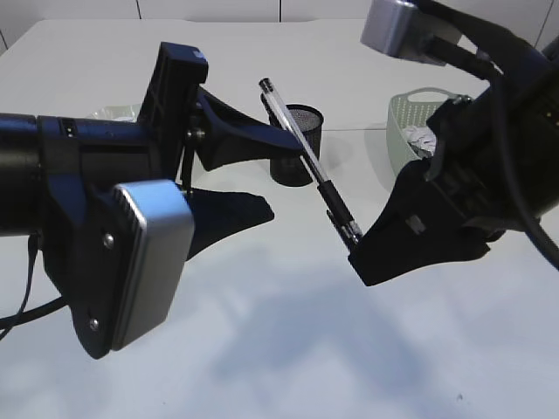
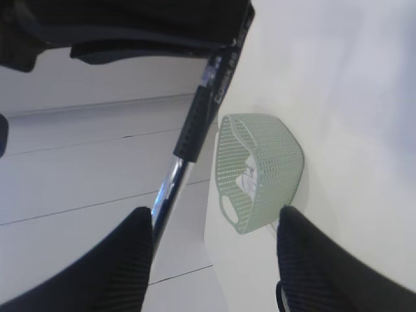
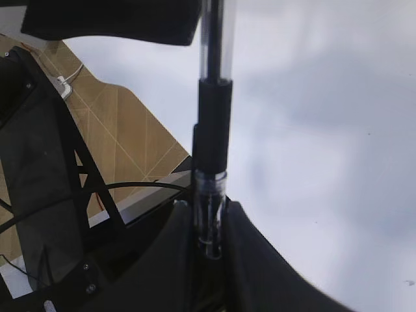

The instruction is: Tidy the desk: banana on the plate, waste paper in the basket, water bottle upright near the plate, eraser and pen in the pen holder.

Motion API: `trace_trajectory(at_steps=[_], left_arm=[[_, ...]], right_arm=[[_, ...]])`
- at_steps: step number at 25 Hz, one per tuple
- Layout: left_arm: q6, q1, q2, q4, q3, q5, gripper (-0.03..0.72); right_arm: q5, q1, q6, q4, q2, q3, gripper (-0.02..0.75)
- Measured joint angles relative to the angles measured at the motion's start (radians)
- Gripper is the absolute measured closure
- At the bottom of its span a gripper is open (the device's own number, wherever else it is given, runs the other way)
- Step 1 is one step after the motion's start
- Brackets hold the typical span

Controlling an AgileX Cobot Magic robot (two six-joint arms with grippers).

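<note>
The pen point(image 1: 307, 157) is held in mid-air above the table point(image 1: 288, 349), its lower tip end pinched between the closed fingers of the right gripper point(image 1: 360, 246). The long axis is tilted, the upper end slanting away from that gripper toward the pen holder point(image 1: 297, 144), which stands behind the pen. The left gripper point(image 1: 262, 170) is spread, with one finger point(image 1: 240, 131) at the upper half of the pen and the other finger point(image 1: 231, 214) below; actual contact cannot be told. The basket point(image 1: 409, 131) with waste paper point(image 1: 423, 140) lies just right of the pen holder. A handover is judged likely.
</note>
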Motion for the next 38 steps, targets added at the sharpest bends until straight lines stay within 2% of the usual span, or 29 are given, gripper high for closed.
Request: trace_trajectory(at_steps=[8,21,34,38], left_arm=[[0.056,-0.001,0.016,-0.033,-0.053,-0.036,0.263],[0.059,-0.001,0.062,-0.033,-0.057,-0.053,0.284],[0.06,-0.001,0.062,-0.033,-0.057,-0.056,0.293],[0.06,-0.002,0.062,-0.033,-0.057,-0.046,0.336]], right_arm=[[0.025,0.0,0.004,0.052,0.018,0.0,0.673],[0.051,0.0,0.002,0.09,0.043,-0.029,0.673],[0.077,0.0,-0.002,0.19,0.043,-0.07,0.674],[0.078,0.0,-0.002,0.194,0.043,-0.07,0.675]])
